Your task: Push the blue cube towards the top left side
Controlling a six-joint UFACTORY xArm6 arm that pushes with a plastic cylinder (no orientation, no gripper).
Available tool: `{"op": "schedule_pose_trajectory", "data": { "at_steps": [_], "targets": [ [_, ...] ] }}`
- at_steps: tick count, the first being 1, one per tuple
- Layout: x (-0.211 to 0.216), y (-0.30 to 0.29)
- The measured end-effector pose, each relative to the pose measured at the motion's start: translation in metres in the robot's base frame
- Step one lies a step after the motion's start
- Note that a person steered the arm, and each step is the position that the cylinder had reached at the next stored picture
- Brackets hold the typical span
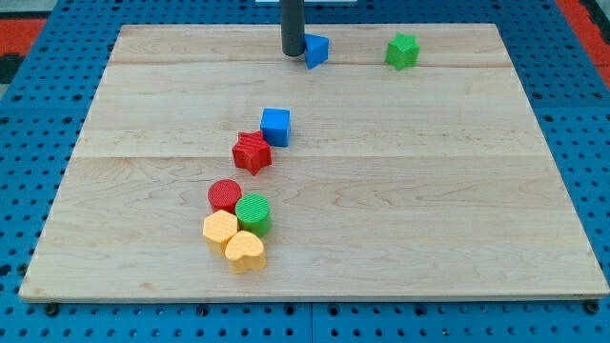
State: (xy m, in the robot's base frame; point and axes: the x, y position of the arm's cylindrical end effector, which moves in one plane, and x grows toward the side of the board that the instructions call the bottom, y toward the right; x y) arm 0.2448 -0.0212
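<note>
The blue cube (275, 126) sits near the board's middle, touching the red star block (252, 152) at its lower left. My tip (293, 53) is at the view's top, well above the blue cube. It stands right beside the left side of a second blue block (316, 50), an angular piece whose shape I cannot make out.
A green star block (402, 50) lies at the top right. A cluster sits at lower left: a red cylinder (225, 195), a green cylinder (254, 213), a yellow block (220, 230) and a yellow heart block (245, 252). The wooden board (457, 191) lies on blue pegboard.
</note>
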Motion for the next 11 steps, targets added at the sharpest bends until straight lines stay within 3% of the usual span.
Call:
{"op": "schedule_pose_trajectory", "data": {
  "at_steps": [3,4,5,6,8,10,11],
  "targets": [
    [-0.001,0.022],
    [0.051,0.008],
    [0.140,0.030],
    [0.186,0.041],
    [0.126,-0.044],
    [0.144,-0.076],
    [0.124,-0.113]
  ]
}}
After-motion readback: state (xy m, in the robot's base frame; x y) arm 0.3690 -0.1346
